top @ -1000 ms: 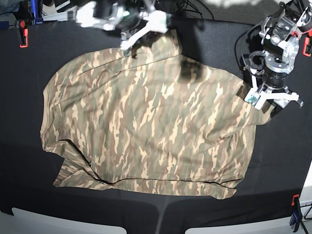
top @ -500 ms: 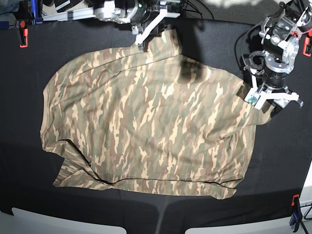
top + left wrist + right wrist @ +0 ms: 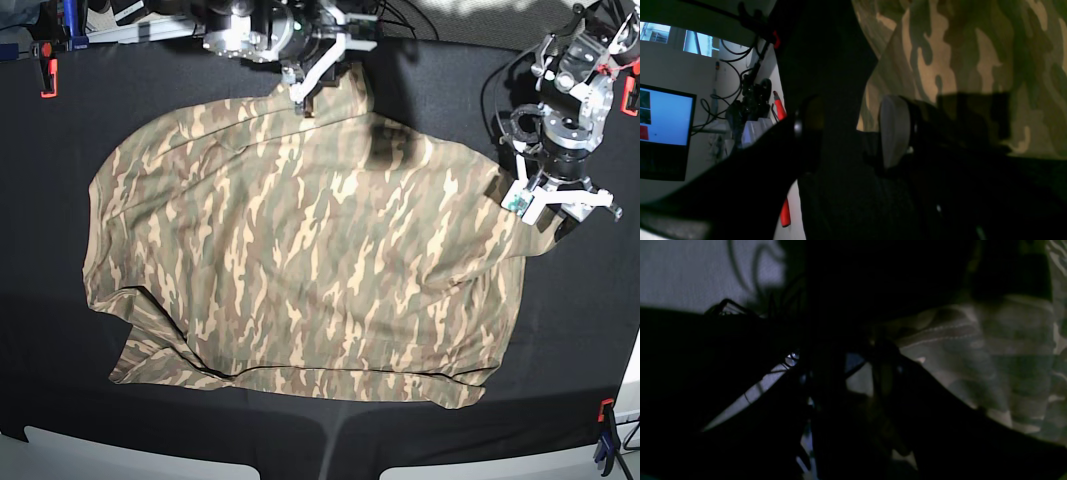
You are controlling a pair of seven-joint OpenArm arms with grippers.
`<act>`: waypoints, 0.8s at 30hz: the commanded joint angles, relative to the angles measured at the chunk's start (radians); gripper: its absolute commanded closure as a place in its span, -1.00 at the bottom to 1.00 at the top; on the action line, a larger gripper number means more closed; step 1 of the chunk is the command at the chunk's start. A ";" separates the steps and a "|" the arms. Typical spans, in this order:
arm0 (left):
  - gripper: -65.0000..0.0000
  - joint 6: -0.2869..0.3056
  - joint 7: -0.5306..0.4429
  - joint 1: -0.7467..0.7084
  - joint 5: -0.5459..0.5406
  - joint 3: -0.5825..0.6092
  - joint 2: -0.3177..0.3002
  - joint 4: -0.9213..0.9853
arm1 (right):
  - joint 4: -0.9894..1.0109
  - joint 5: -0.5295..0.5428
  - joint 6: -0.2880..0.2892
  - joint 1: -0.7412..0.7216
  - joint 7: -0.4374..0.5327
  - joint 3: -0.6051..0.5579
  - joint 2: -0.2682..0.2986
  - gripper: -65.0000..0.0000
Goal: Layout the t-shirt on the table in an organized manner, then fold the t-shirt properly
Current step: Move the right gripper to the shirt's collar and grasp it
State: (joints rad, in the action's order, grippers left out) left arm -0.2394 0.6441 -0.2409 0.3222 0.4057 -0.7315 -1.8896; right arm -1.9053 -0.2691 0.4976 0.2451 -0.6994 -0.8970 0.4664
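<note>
The camouflage t-shirt (image 3: pixel 300 260) lies spread across the black table (image 3: pixel 60 250), with a fold along its near left hem. My right gripper (image 3: pixel 303 95) is well above the shirt's far edge, beside a raised bump of cloth. In the right wrist view that gripper (image 3: pixel 845 380) is very dark, with the stitched hem of the t-shirt (image 3: pixel 990 356) just to its right. Its jaws are part open. My left gripper (image 3: pixel 560 205) hovers over the shirt's right corner. In the left wrist view it (image 3: pixel 848 133) is open, with black cloth between the pads and the t-shirt (image 3: pixel 973 50) beyond.
A red clamp (image 3: pixel 47 75) grips the table's far left edge. Another clamp (image 3: pixel 605 425) sits at the near right. Cables and arm bases crowd the far edge. A lit monitor (image 3: pixel 663 133) stands beyond the table.
My right gripper has swung to the right along the far edge and come lower above the shirt's top edge. The left arm and the shirt have not moved.
</note>
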 commanded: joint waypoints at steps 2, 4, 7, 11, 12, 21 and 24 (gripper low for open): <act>0.20 -0.019 -0.017 0.009 0.017 -0.008 -0.014 -0.018 | 0.003 -0.025 -0.051 -0.001 -0.020 -0.001 -0.017 0.41; 0.20 -0.019 -0.017 0.008 0.018 -0.008 -0.014 -0.018 | 0.003 -0.047 -0.054 -0.001 -0.024 -0.001 -0.039 0.57; 0.20 -0.019 -0.017 0.008 0.018 -0.008 -0.014 -0.018 | 0.003 -0.051 -0.054 -0.002 -0.045 -0.001 -0.066 0.76; 0.20 -0.019 -0.017 0.008 0.018 -0.008 -0.014 -0.018 | -0.006 -0.081 -0.077 -0.002 -0.049 -0.001 -0.085 1.00; 0.20 -0.019 -0.017 0.008 0.018 -0.008 -0.014 -0.018 | -0.013 -0.084 -0.080 -0.002 -0.049 -0.001 -0.087 1.00; 0.20 -0.019 -0.035 0.008 0.018 -0.008 -0.014 -0.018 | -0.119 -0.067 -0.079 -0.001 -0.057 -0.001 -0.087 1.00; 0.20 -0.019 -0.035 0.008 0.018 -0.008 -0.014 -0.018 | -0.161 -0.061 -0.077 0.004 -0.073 -0.002 -0.087 1.00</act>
State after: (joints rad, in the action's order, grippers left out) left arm -0.2394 0.6285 -0.2409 0.3218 0.4057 -0.7315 -1.8896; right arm -2.0327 -0.3408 0.4519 0.2581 -0.8204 -0.9016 0.3901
